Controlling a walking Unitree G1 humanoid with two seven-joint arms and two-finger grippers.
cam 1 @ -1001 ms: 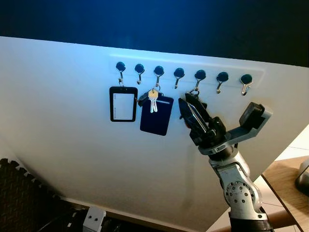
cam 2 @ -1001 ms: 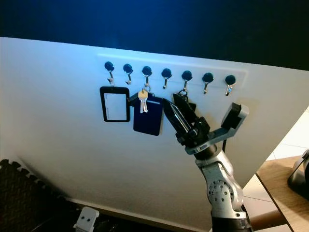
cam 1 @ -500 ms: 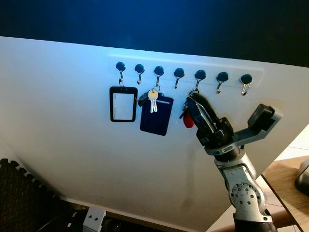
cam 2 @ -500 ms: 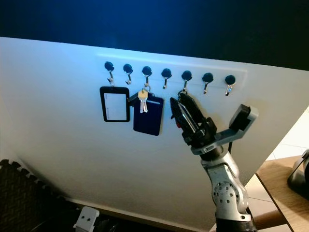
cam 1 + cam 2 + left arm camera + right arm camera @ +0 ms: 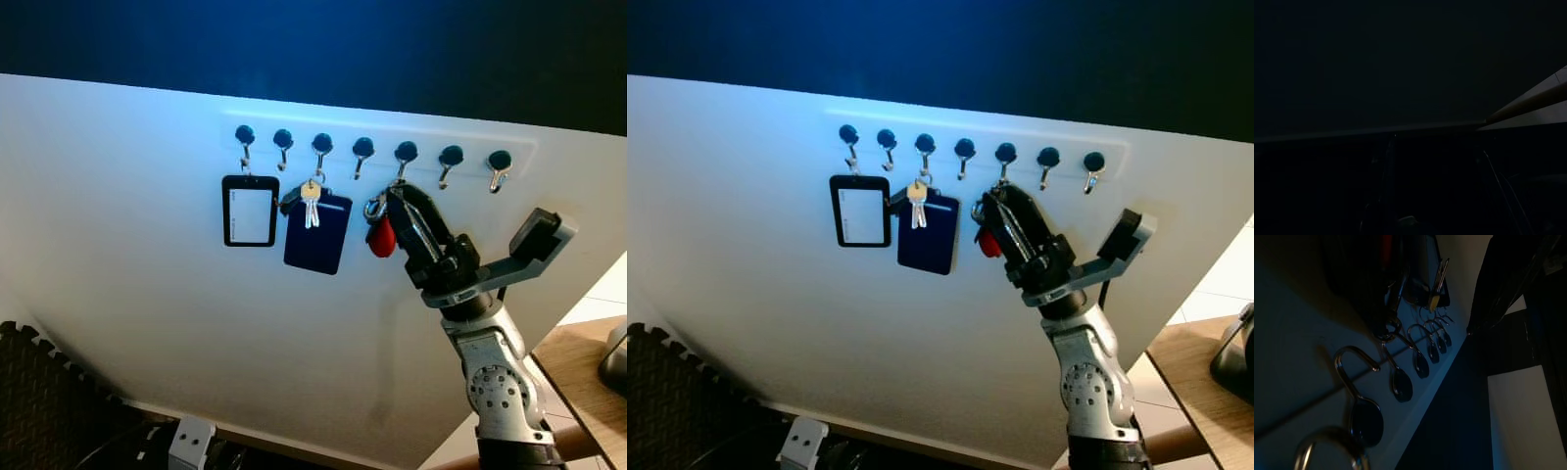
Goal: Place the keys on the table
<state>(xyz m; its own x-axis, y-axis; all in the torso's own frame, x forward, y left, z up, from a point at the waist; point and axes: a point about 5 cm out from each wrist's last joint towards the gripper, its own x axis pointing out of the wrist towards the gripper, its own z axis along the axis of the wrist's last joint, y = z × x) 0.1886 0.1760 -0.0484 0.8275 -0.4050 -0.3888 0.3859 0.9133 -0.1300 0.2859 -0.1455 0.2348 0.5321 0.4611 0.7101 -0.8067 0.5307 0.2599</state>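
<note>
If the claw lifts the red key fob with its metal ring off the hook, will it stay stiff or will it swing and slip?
The red key fob hangs by a silver metal ring from the fifth hook, so it will probably dangle and swing rather than stay stiff. It looks small, so it is likely light. The right claw is beside the ring; smooth metal may slip between the fingers.

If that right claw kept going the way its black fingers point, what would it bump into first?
Probably the fifth metal hook on the white hook rail. The right gripper points up at it, beside the red key fob hanging there. Depth is hard to judge.
</note>
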